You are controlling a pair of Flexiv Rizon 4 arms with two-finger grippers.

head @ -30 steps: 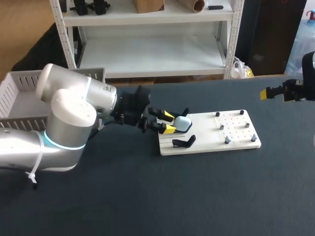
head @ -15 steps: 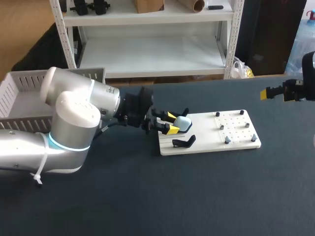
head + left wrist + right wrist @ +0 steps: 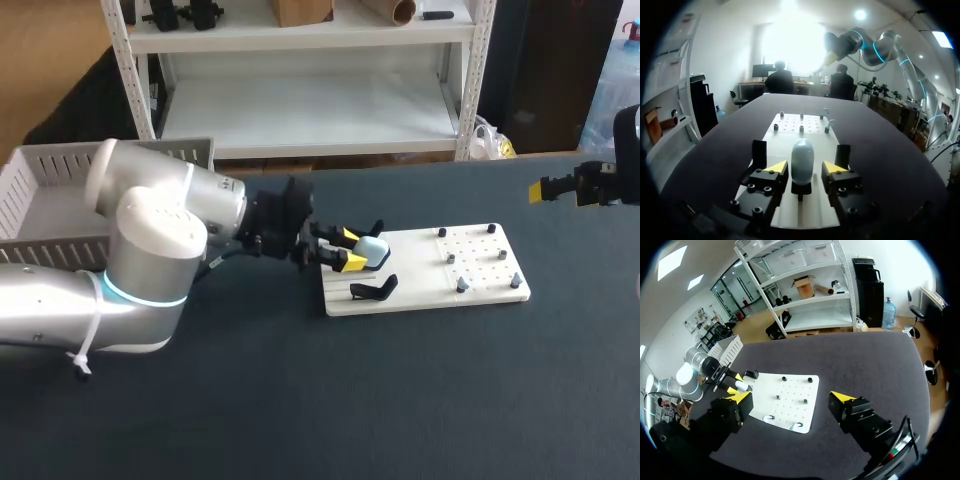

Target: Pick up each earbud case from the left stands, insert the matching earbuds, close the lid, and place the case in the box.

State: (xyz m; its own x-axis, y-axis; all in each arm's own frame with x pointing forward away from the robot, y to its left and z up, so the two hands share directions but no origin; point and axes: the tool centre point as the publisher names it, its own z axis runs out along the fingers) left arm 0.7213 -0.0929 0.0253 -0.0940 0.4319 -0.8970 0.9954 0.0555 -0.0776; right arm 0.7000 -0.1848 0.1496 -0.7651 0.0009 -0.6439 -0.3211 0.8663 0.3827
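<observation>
– Left gripper (image 3: 806,166) status?
– Released, fingers spread. The earbud case (image 3: 802,160) stands upright between them on its black stand (image 3: 801,189), with a gap on each side. The white board (image 3: 790,122) runs on ahead of it.
– Right gripper (image 3: 790,397)?
– Released too, spread wide, nothing in it. The board and case are well apart from it.

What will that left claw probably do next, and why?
Probably shut its fingers: the left gripper straddles the pale blue earbud case on its stand, with gaps on both sides, so nothing is gripped yet.
</observation>
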